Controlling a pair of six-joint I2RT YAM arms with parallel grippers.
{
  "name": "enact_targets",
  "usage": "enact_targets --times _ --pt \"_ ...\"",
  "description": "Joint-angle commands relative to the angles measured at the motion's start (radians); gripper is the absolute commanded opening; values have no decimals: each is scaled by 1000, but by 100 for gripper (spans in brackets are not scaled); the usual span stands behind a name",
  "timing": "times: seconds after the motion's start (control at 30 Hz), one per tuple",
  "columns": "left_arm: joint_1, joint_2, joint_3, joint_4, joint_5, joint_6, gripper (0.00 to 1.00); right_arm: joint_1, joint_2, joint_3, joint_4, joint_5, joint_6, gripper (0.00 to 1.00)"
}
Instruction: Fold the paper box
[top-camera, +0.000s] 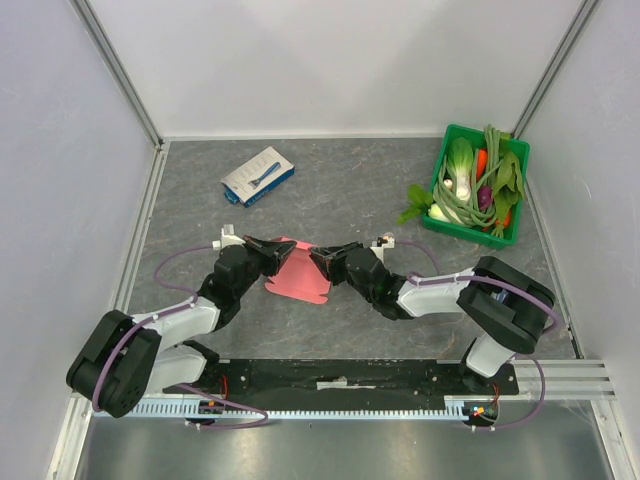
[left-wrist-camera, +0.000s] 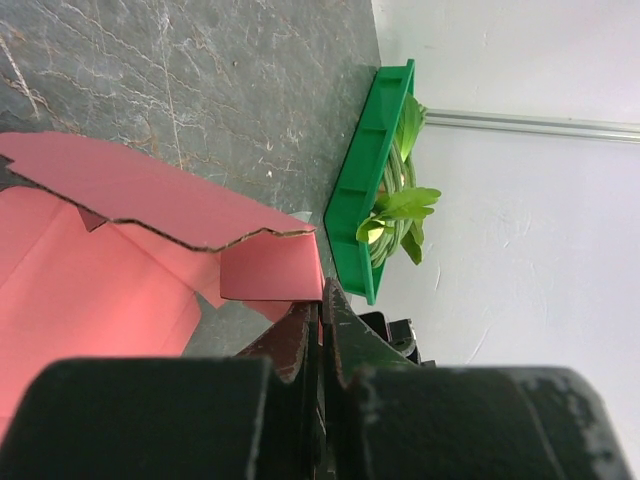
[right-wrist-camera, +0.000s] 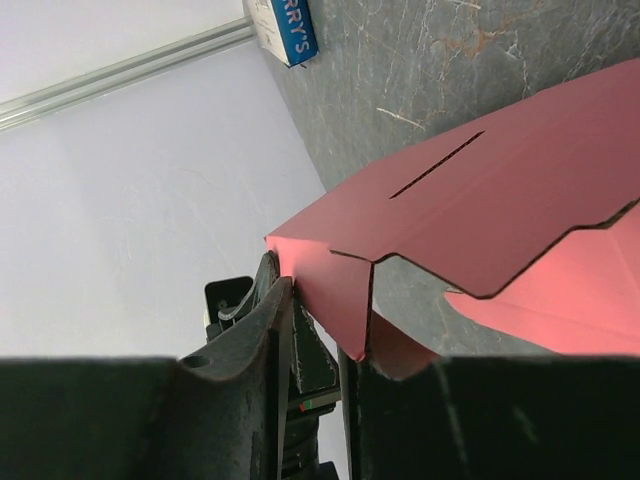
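The paper box (top-camera: 298, 272) lay near the middle of the table (top-camera: 380, 190), between your 2 arms. It was a pink-red blank, partly lifted off the grey surface.

You had both grippers on its far edge, 1 at each end. Your left gripper (top-camera: 283, 250) met the far left corner. In the left wrist view its fingers (left-wrist-camera: 295, 340) were pressed almost together, leaving only a thin slit. The lower corner of a small upright flap ran into that slit, so the gripper was pinching the box. Beside that flap, a long panel with a notched edge stood tilted up over the flat part of the blank.

Your right gripper (top-camera: 318, 253) met the far right corner. In the right wrist view its fingers (right-wrist-camera: 270, 320) were set narrow, with a folded corner flap of the box clamped between them. From there a long panel with 1 thin slot cut in it and a notched edge rose away over the table, and more pink card lay flat below it.

The 2 grippers pointed toward each other, tips near but apart.

A white-and-blue box (top-camera: 258, 176) lay well apart from the blank, toward the far left. A green tray (top-camera: 470, 233) holding vegetables (top-camera: 468, 180) sat at the far right corner, against the wall.
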Motion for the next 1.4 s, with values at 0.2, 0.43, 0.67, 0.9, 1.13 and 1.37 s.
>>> enact_targets --times 0.2,0.43,0.67,0.9,1.13,1.37 --pt "-5 7 -12 30 10 6 2 -20 34 28 60 57 102 29" --pt "-10 33 -32 56 12 -3 2 -26 57 23 94 66 134 28" --pt "-13 37 -38 65 10 -9 2 -32 71 41 97 75 142 21" --pt "-21 47 -40 68 12 -11 2 -34 92 46 117 74 162 15" --pt "-21 41 -40 62 107 87 21 -49 126 3 204 46 127 0" --pt "-19 -204 -77 -107 172 317 66 -84 196 -126 491 -1 -40 0"
